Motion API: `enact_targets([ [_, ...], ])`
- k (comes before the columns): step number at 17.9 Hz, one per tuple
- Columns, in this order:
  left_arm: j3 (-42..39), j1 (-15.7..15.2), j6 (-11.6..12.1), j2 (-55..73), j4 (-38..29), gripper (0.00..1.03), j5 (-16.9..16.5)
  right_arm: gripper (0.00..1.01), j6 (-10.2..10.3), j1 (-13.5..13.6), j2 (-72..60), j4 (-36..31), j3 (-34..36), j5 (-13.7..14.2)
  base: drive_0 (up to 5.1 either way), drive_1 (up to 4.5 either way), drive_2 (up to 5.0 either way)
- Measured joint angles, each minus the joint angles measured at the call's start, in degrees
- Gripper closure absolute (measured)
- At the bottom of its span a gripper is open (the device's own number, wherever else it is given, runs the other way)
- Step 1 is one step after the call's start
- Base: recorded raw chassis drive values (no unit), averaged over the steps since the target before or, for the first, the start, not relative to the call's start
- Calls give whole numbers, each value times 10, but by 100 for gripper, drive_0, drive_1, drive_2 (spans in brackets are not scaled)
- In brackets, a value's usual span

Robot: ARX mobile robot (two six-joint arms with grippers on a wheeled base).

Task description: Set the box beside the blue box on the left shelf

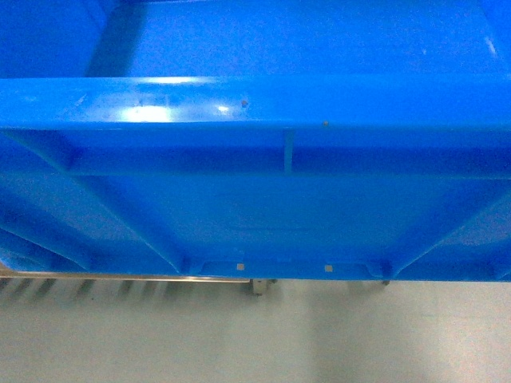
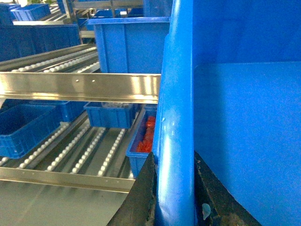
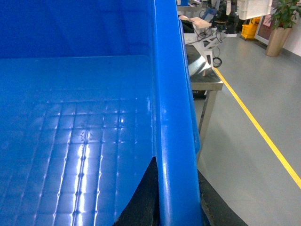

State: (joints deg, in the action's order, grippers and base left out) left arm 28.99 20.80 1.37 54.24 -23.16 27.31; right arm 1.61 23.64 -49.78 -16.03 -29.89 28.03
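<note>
The box (image 1: pixel 255 199), a large bright-blue crate with ribbed walls, fills the head view and hides both arms there. My left gripper (image 2: pixel 175 197) is shut on the box's left rim (image 2: pixel 176 117), one black finger on each side. My right gripper (image 3: pixel 176 197) is shut on the right rim (image 3: pixel 171 94), beside the gridded inner floor (image 3: pixel 70 141). The left shelf (image 2: pixel 80 87), steel rails with white rollers, lies left of the held box. A blue box (image 2: pixel 127 47) stands on its upper level, close beside the held box's rim.
On the lower roller level sit small blue bins (image 2: pixel 23 127), one holding red parts (image 2: pixel 148 134). A steel table (image 3: pixel 204 80), a yellow floor line (image 3: pixel 256 125) and a potted plant (image 3: pixel 280 23) lie to the right. A metal rail edge (image 1: pixel 200 278) shows under the box.
</note>
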Motion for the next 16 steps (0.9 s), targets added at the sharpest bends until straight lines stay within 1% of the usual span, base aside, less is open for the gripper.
enact_targets([
  [16, 0, 0, 0, -1, 0, 90, 1, 93, 0, 0, 0, 0, 0, 0, -496, 241, 241],
])
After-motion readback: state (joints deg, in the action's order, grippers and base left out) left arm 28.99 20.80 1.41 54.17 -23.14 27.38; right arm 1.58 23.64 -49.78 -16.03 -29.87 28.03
